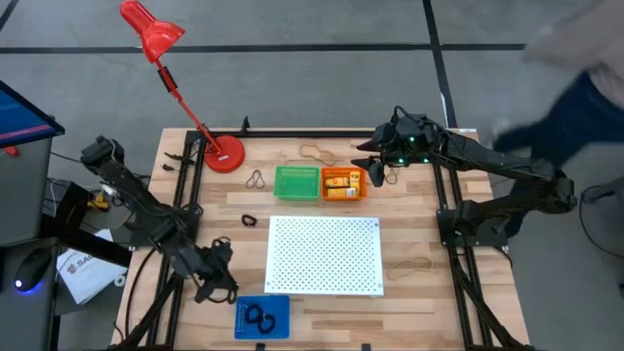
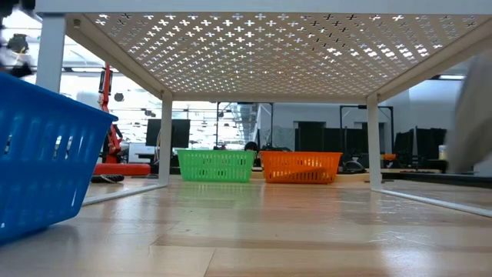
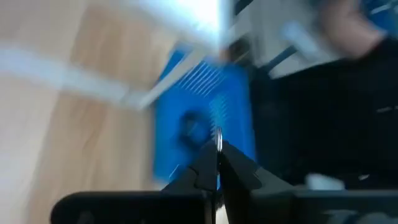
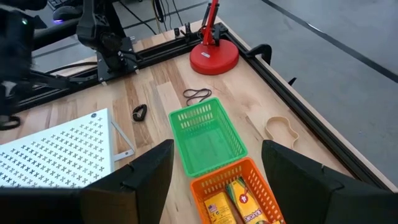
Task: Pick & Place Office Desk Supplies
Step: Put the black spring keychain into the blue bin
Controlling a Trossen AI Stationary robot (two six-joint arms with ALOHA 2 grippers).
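Wooden worktop (image 1: pixel 322 307) lies bare between the white perforated board (image 1: pixel 324 255) and its near edge. Left end effector (image 1: pixel 216 283), closed and holding a black loop, hangs just beside one blue tray (image 1: pixel 262 317) containing black loops (image 1: pixel 258 316). Right end effector (image 1: pixel 369 161), fingers spread and empty, hovers beside one orange tray (image 1: pixel 344 183) of yellow-orange blocks (image 1: pixel 340 182); one green tray (image 1: pixel 297 183) adjoins. Three tan rubber bands (image 1: pixel 317 151) and two black loops lie loose.

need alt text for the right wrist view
The open right gripper hovers over an orange tray of yellow boxes, next to an empty green tray. Beyond lie black loops, a tan rubber band and a red lamp base.
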